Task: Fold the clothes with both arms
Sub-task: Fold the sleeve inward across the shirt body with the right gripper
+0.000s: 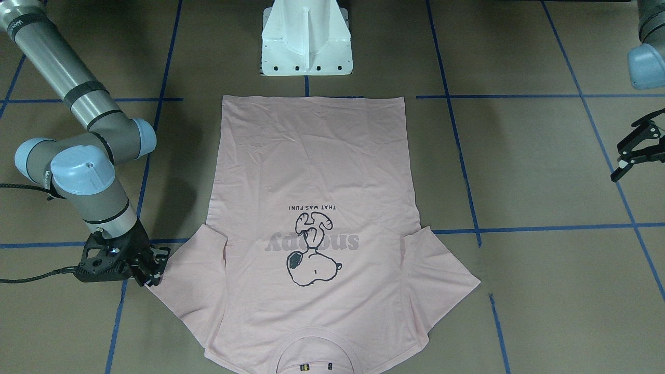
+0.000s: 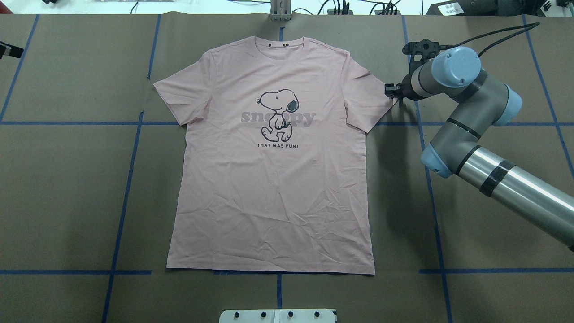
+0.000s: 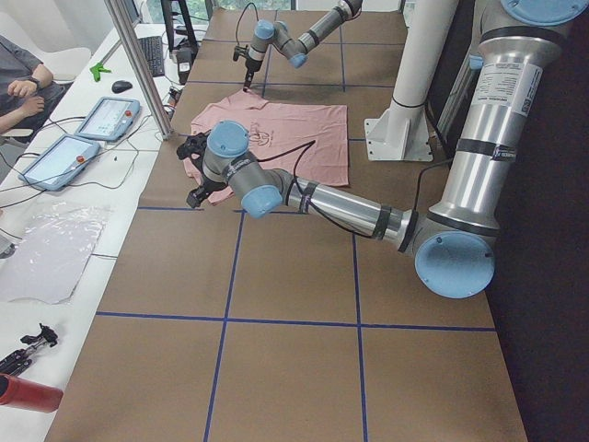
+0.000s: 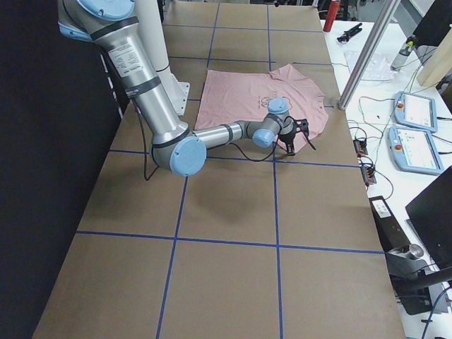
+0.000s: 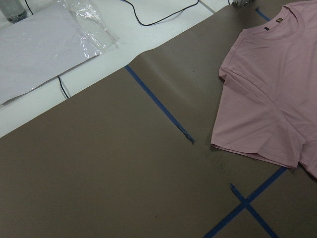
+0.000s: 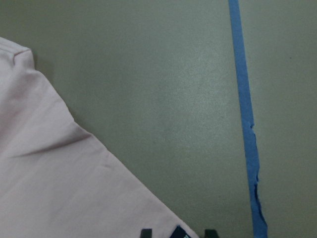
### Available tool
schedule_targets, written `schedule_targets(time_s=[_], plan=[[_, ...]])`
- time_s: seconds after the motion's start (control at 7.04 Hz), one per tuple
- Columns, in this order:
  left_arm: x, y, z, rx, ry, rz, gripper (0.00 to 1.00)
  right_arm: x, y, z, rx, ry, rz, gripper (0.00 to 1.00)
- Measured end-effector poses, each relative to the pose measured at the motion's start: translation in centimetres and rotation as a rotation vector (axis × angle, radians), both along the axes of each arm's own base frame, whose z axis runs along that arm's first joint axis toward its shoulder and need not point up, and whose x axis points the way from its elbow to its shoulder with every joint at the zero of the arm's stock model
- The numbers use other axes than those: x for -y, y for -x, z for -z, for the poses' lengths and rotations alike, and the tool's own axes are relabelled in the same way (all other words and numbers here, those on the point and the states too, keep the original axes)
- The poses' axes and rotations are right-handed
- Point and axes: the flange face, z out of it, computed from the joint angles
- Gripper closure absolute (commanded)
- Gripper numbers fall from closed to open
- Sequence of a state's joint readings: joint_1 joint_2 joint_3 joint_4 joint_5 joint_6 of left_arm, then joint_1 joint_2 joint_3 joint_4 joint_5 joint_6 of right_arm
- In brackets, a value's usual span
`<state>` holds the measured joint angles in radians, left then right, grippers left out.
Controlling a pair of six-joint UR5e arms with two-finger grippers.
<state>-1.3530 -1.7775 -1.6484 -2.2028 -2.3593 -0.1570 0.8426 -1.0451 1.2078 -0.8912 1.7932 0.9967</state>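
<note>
The clothes are one pale pink T-shirt [image 2: 273,170] that lies flat, front up, with the cartoon dog [image 2: 278,112] showing and its collar at the table's far side. My right gripper [image 2: 389,91] sits low at the outer corner of the shirt's right-hand sleeve [image 2: 367,98]. It is closing, and in the right wrist view its fingertips [image 6: 143,232] straddle the sleeve hem and a small dark tag [image 6: 181,232]. My left gripper [image 1: 636,150] is open and empty, hanging well clear of the other sleeve [image 5: 257,129].
The white pedestal base [image 1: 306,47] stands just behind the shirt's hem. Blue tape lines [image 2: 130,179] cross the brown table. Beyond the far edge are a metal post [image 3: 138,64], tablets [image 3: 106,118], cables, a plastic sheet [image 5: 44,44] and a seated person's arm [image 3: 18,87].
</note>
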Motion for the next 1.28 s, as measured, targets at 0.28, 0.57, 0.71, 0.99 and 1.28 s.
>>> schedule_targets(time_s=[0.28, 0.57, 0.71, 0.99, 1.28], plan=[[0.0, 0.0, 0.0, 0.0, -0.001, 0.0, 0.0, 0.1, 0.2, 0.8, 0.008, -0.004, 0.0, 1.0], [0.0, 0.0, 0.0, 0.0, -0.001, 0.0, 0.0, 1.1, 1.0, 6.0, 0.004, 0.014, -0.005, 1.0], [0.0, 0.0, 0.0, 0.0, 0.001, 0.0, 0.0, 1.6, 1.6, 10.6, -0.014, 0.048, -0.018, 1.0], [0.1, 0.0, 0.0, -0.001, 0.004, 0.001, 0.0, 1.5, 5.2, 18.9, -0.03, 0.098, -0.083, 1.0], [0.1, 0.0, -0.1, -0.001, 0.007, 0.002, 0.0, 0.6, 10.9, 22.3, -0.051, 0.103, -0.157, 0.44]])
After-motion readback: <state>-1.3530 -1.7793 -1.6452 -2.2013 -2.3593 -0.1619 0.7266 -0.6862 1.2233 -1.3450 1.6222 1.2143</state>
